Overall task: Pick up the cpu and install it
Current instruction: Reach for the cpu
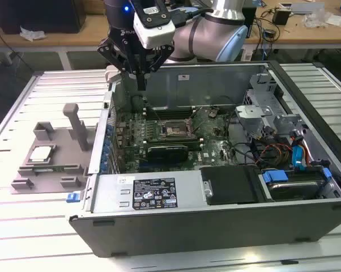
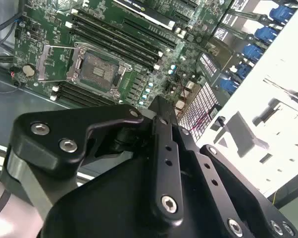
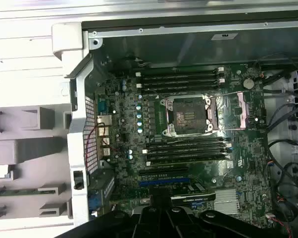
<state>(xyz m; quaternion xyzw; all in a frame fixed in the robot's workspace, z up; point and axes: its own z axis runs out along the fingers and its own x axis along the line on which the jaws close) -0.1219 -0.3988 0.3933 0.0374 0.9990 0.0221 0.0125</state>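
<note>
1. Silver-topped and flat, the cpu (image 1: 41, 153) lies on the grey tray (image 1: 74, 119), just outside the computer case (image 1: 216, 232), on the exterior view's left. I see the gripper (image 1: 141, 85) hanging over the case's corner on that side, jaws closed on nothing.
2. In the second wrist view, the black fingers (image 2: 164, 163) are pressed together off to the side of the socket (image 2: 97, 69) inside the case.
3. In the first wrist view, the socket (image 3: 191, 115) sits mid-case between memory slots (image 3: 181, 79).
</note>
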